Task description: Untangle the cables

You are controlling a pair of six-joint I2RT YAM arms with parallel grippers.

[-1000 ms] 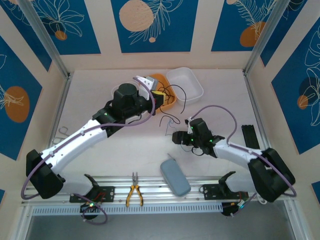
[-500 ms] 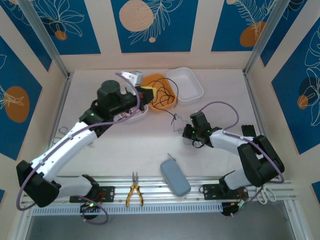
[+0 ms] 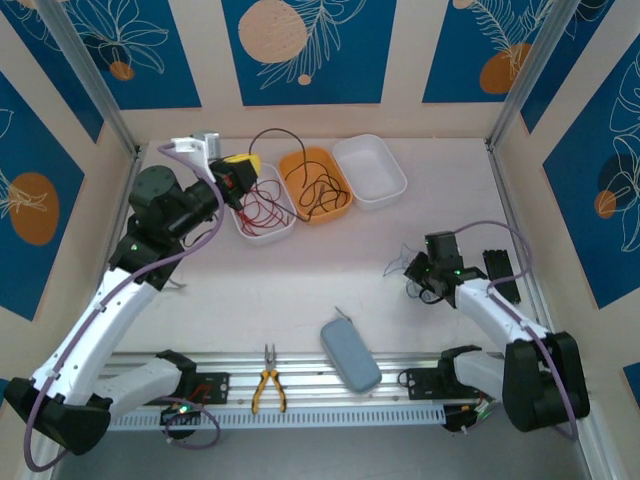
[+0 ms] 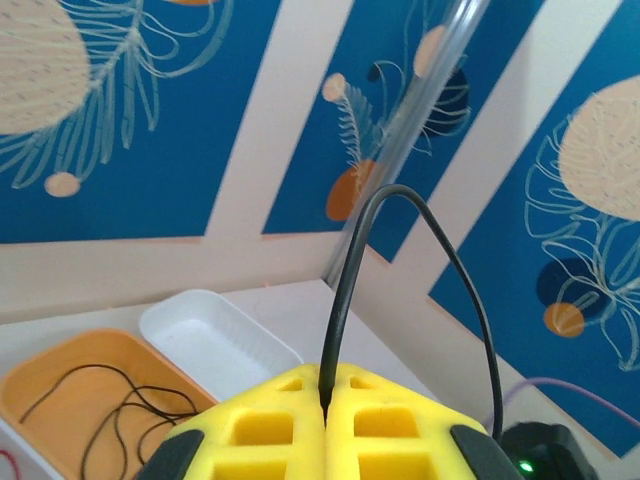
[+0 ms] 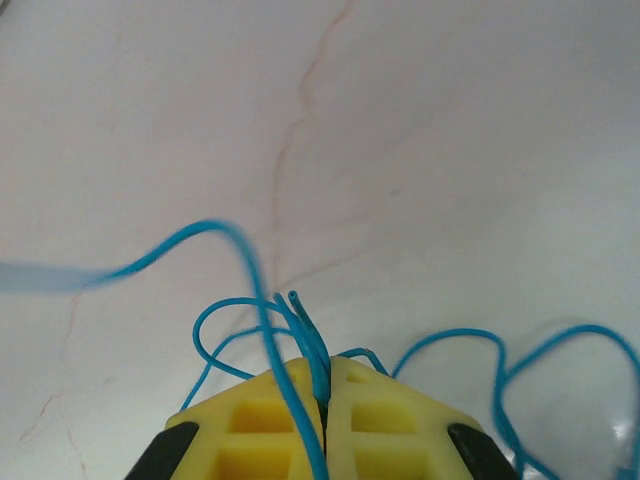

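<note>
Pinching together with no gap between them, the left fingers [image 4: 270, 425] clamp a black cable [image 4: 345, 270] that rises from their seam, arches over and drops away to the right. From above, this cable runs from the raised fingers at the far left of the worktop [image 3: 300, 290] down into the orange tray [image 3: 340, 205], where more black wire lies in loose loops. Just left of it, touching side to side, a white tray [image 3: 262, 238] holds the red cables [image 3: 262, 205], and a second white tray [image 3: 372, 172] sits on the orange one's right. Well apart, low over the right side of the worktop, the right fingers [image 5: 260, 420] are closed on the light blue cables [image 5: 315, 345], whose loops spread across the surface around them.
</note>
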